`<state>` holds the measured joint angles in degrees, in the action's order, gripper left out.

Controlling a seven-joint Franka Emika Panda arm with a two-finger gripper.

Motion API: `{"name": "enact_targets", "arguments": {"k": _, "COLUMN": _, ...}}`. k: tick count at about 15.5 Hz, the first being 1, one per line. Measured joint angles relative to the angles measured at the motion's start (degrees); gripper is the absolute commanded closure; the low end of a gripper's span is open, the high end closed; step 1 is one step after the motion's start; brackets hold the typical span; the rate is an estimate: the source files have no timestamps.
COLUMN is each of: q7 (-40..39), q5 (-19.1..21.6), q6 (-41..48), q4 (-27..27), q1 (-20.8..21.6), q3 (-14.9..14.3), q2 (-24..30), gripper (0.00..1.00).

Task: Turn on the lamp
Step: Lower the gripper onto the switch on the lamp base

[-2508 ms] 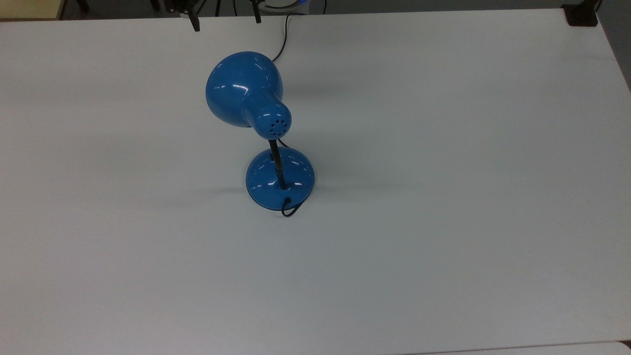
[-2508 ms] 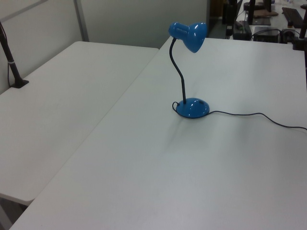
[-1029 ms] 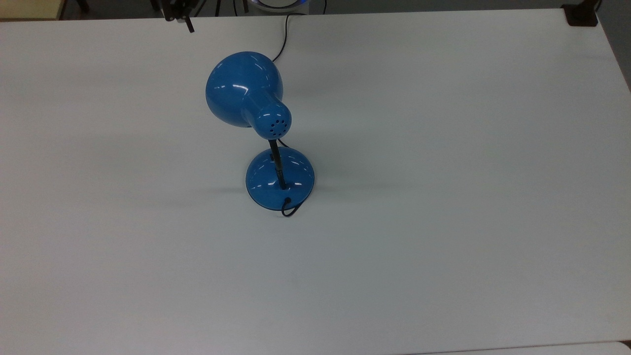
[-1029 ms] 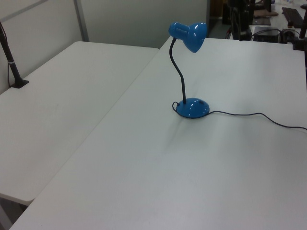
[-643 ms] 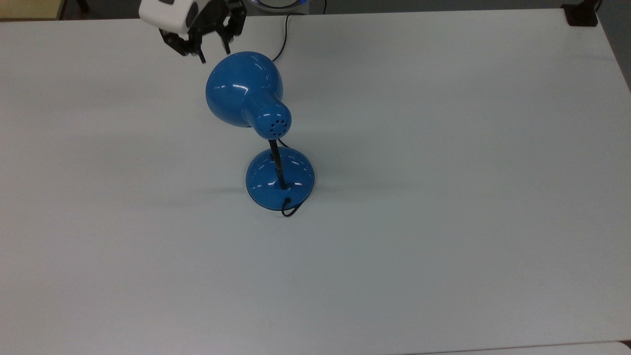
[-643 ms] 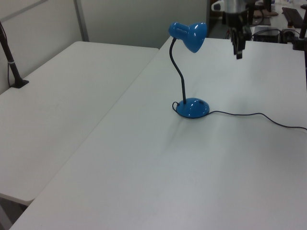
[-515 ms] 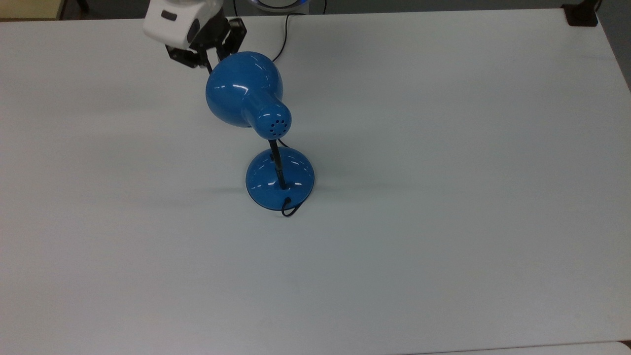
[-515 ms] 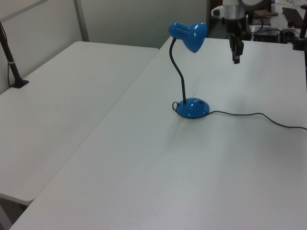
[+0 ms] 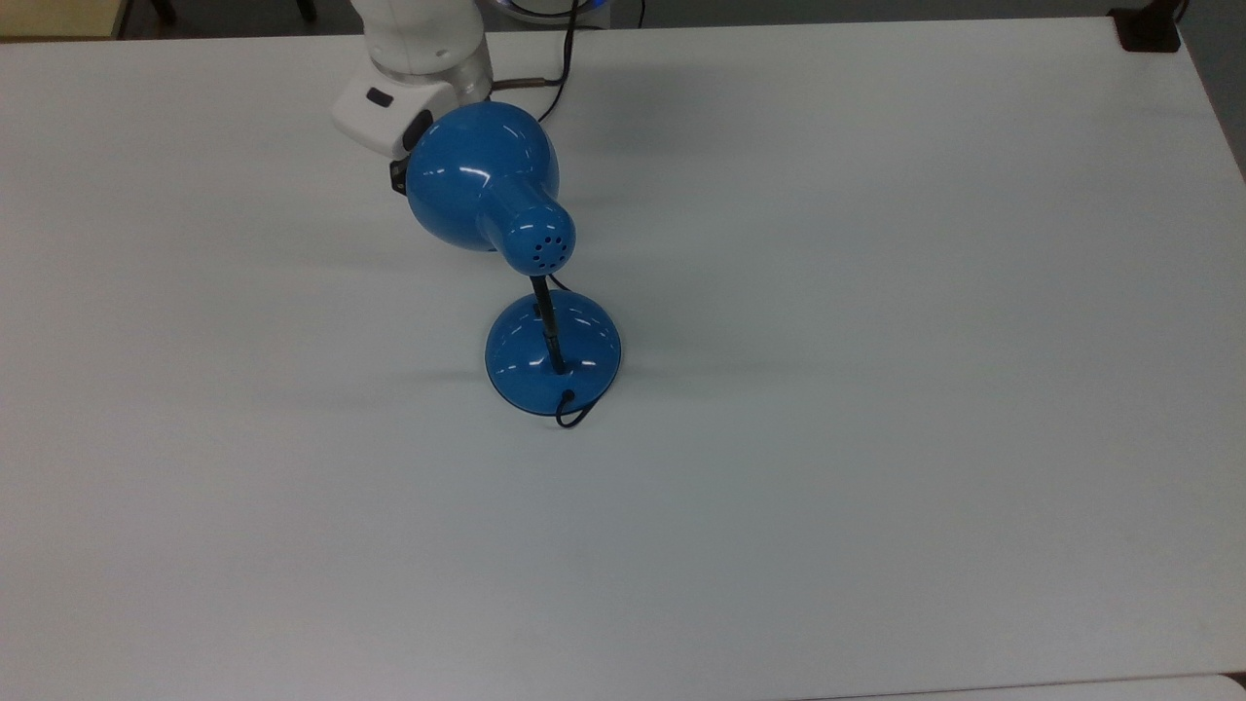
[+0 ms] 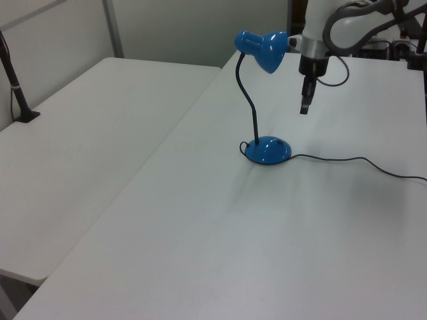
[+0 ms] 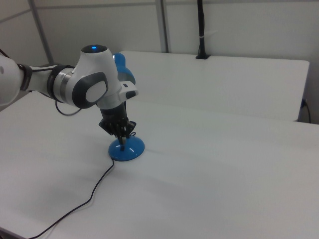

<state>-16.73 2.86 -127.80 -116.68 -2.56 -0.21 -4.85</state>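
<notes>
Hovering above the white table (image 9: 876,292), my black two-finger gripper (image 10: 304,107) points down with its fingers close together, holding nothing. The glossy blue desk lamp (image 9: 553,355) stands mid-table; in the left view its bell shade (image 10: 267,50) is level with my wrist. My worry is clipping that shade or snagging the black cord (image 10: 360,162) as I descend, tipping the lamp before I reach any switch.

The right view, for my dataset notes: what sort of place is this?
Probably a lab or office workroom: plain white tables pushed together, grey partition walls behind them, and a robot arm working over a blue desk lamp.
</notes>
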Motion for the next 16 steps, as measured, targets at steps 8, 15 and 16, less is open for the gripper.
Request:
{"name": "enact_targets", "arguments": {"k": 8, "q7": 4.75, "q5": 0.21, "q6": -10.22, "q4": -0.35, "q1": 0.81, "q3": 1.39, "q2": -5.43, "gripper": 1.0}}
{"name": "enact_targets", "arguments": {"k": 15, "q7": 6.26, "q5": 1.14, "q6": -13.59, "q4": -0.28, "q1": 1.43, "q3": 3.31, "q2": -8.07, "gripper": 1.0}}
{"name": "enact_targets", "arguments": {"k": 16, "q7": 6.28, "q5": 1.14, "q6": -13.63, "q4": -0.19, "q1": 1.44, "q3": 3.36, "q2": -8.25, "gripper": 1.0}}
